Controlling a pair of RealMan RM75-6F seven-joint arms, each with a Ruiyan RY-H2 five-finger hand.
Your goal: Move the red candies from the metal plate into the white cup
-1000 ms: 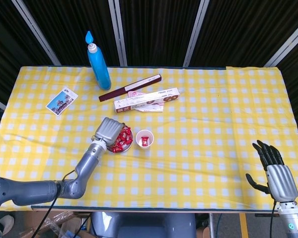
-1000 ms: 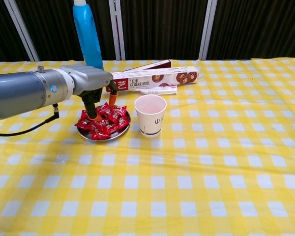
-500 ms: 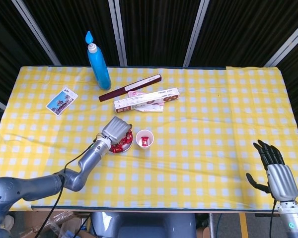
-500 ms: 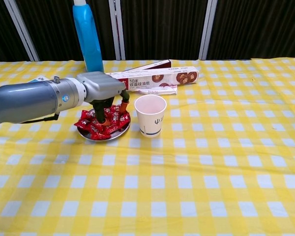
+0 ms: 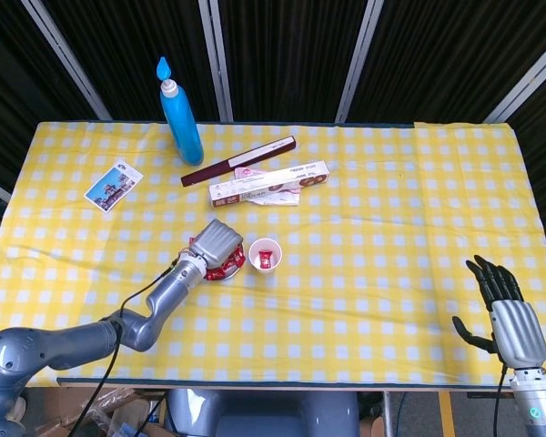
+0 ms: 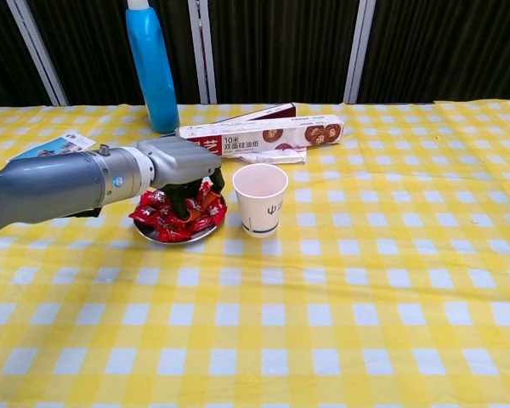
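Since the earlier frames the left arm has been swung lower and further toward the centre of the frame, and the left hand [image 6: 183, 166] has been brought down onto the pile so that its fingers are now curled into the red candies [image 6: 177, 212]; the right hand [image 5: 505, 305], at the lower right of the head view, has stayed where it was, fingers apart and holding nothing.

Largest first: the yellow checked table [image 5: 382, 273] fills both views, with the blue bottle [image 5: 180, 114] at upper left and the long printed box [image 6: 263, 134] behind the work. The white cup [image 6: 259, 199] stands upright just right of the metal plate [image 6: 166, 237], near centre left, and in the head view one red piece is already seen inside it. The candies lie heaped on the plate, under and around the fingers.

Whether a candy is actually pinched cannot be told — the fingertips are hidden among the wrappers. For the pick to go well, one wrapper should probably be closed on firmly before lifting, and the lift kept straight up so that neighbours are not dragged over the rim. The carry is short — the cup could easily be toppled by a low sideways sweep.
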